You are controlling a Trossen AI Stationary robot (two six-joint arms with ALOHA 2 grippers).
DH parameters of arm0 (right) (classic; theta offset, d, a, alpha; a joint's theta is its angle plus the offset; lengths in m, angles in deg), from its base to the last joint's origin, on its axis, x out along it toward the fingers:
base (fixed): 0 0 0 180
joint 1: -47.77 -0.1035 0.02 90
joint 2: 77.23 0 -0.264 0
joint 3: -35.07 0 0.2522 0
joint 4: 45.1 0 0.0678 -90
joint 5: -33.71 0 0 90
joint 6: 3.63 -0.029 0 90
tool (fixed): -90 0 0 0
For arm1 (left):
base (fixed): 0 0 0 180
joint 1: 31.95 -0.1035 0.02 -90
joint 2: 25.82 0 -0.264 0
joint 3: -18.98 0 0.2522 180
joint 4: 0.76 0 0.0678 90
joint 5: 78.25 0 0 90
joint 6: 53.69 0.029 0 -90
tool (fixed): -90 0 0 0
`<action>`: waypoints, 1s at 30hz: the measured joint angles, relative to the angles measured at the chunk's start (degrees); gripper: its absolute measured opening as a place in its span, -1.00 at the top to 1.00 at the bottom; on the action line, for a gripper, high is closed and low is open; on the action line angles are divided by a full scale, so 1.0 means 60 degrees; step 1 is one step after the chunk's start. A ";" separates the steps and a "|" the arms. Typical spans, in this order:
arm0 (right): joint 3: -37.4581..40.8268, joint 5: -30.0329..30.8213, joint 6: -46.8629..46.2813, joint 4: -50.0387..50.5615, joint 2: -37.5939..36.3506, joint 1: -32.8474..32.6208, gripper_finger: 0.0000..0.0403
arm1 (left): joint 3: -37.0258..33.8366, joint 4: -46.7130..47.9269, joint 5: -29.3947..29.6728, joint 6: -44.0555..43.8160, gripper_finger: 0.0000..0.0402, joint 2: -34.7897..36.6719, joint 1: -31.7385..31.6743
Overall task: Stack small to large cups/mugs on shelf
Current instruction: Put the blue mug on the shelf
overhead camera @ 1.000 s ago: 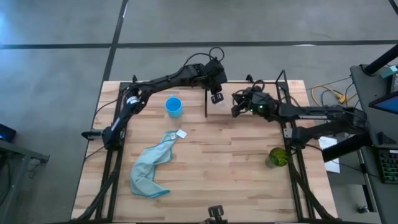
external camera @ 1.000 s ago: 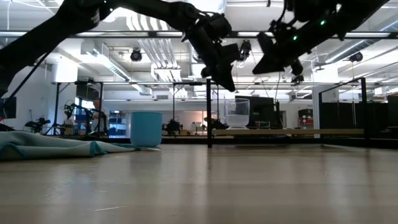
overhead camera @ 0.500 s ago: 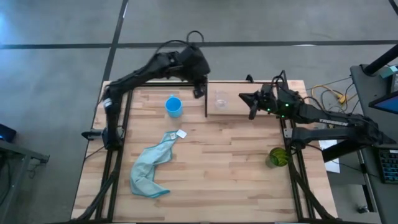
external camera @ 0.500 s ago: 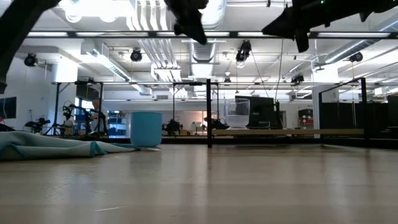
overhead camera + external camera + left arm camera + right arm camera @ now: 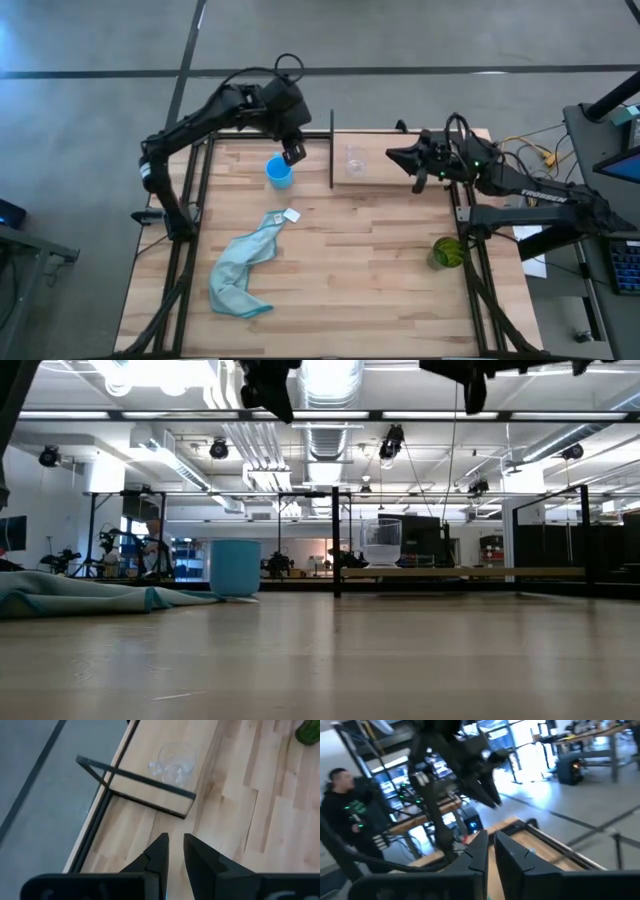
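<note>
The clear cup [image 5: 355, 160] stands upright on the pale shelf board [image 5: 400, 170] near its left end; it also shows in the low view [image 5: 381, 545] and the left wrist view [image 5: 176, 762]. The blue mug [image 5: 279, 171] stands on the tabletop left of the shelf. The olive-green cup [image 5: 447, 252] stands at the table's right edge. My left gripper [image 5: 293, 152] hangs slightly open and empty, high above the blue mug's far right side. My right gripper [image 5: 394, 154] is shut and empty, raised over the shelf to the right of the clear cup, pointing toward the table's left.
A light blue cloth [image 5: 243, 265] lies crumpled on the tabletop at the near left. Black rods [image 5: 331, 150] frame the shelf, with an upright post at its left end. A person [image 5: 345, 800] stands in the room beyond the table.
My left gripper has risen from just above the clear cup and gone toward the table's left, ending high over the blue mug. My right gripper has risen and drawn back a little toward the table's right and far edge. The clear cup has stayed upright on the shelf.
</note>
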 joint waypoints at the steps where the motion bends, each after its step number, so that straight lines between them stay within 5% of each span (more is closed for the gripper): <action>1: -0.0249 -0.0081 0.0015 0.0001 0.0166 -0.0003 0.84 | -0.0055 0.0085 0.0000 0.0000 0.78 0.0033 0.0002; 8: -0.2297 -0.0916 0.1038 0.0285 0.1549 -0.0004 0.66 | -0.0077 0.1609 0.0000 -0.0498 0.78 0.0066 -0.0001; 15: -0.4744 -0.1082 0.2230 0.2578 0.3553 0.0000 0.50 | -0.0407 0.2406 -0.0036 -0.1490 0.78 0.0074 0.0006; 23: -0.6920 -0.1035 0.2230 0.5106 0.5457 -0.0001 0.45 | -0.2870 0.1892 0.0117 -0.1983 0.78 0.0079 0.0006; 30: -0.7783 -0.1016 0.2192 0.6252 0.6158 -0.0094 0.52 | -0.4600 -0.0042 0.0616 -0.1982 0.78 0.0078 0.0006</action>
